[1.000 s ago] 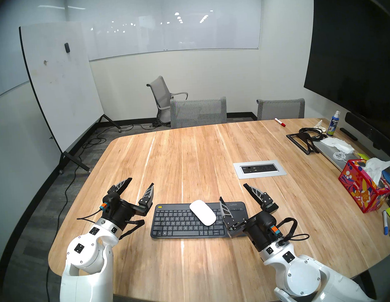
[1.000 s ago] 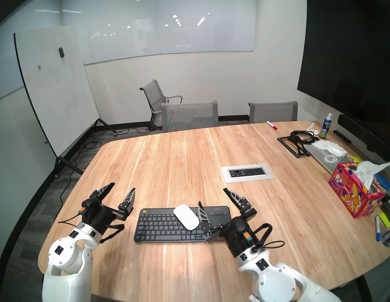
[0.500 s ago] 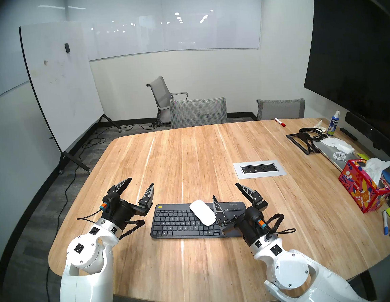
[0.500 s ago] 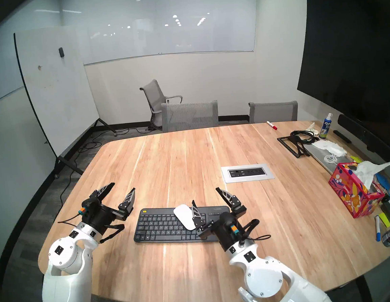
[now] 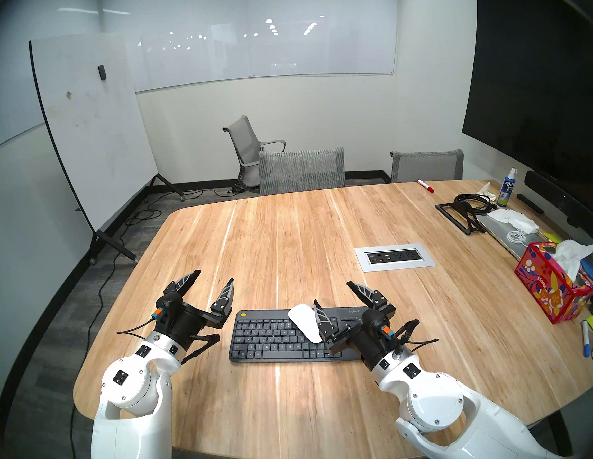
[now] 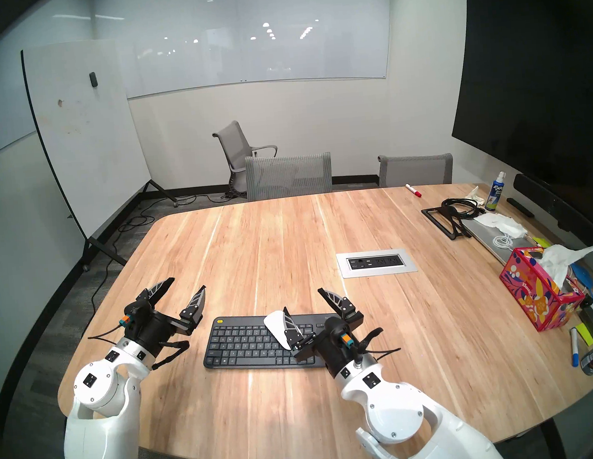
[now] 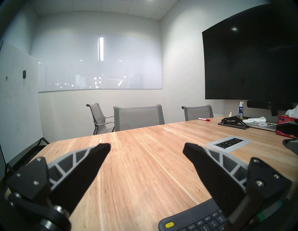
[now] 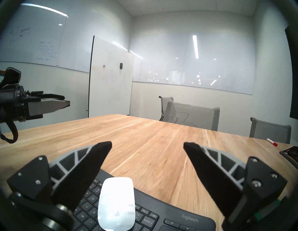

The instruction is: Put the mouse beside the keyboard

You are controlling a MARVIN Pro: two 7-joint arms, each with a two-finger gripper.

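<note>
The glossy white mouse [image 5: 305,321] lies on top of the dark grey keyboard [image 5: 268,337], over its right-hand keys, near the table's front. It also shows in the head right view [image 6: 277,327] and the right wrist view [image 8: 116,204]. My right gripper [image 5: 333,295] is open and empty, held above the keyboard's right part, its left finger just in front of the mouse. In its wrist view [image 8: 147,146] the mouse sits low between the fingers. My left gripper [image 5: 213,277] is open and empty, to the left of the keyboard [image 7: 193,223].
A grey power outlet panel [image 5: 394,257] is set into the table behind the keyboard. At the right edge stand a red tissue box [image 5: 552,287], a laptop [image 5: 502,230], a black stand with cables [image 5: 462,216], a spray bottle [image 5: 507,187] and markers. Grey chairs [image 5: 302,171] line the far side.
My right arm has moved left and a little forward, bringing its open gripper over the keyboard's right part, next to the mouse. The left arm, mouse and keyboard have not moved.
</note>
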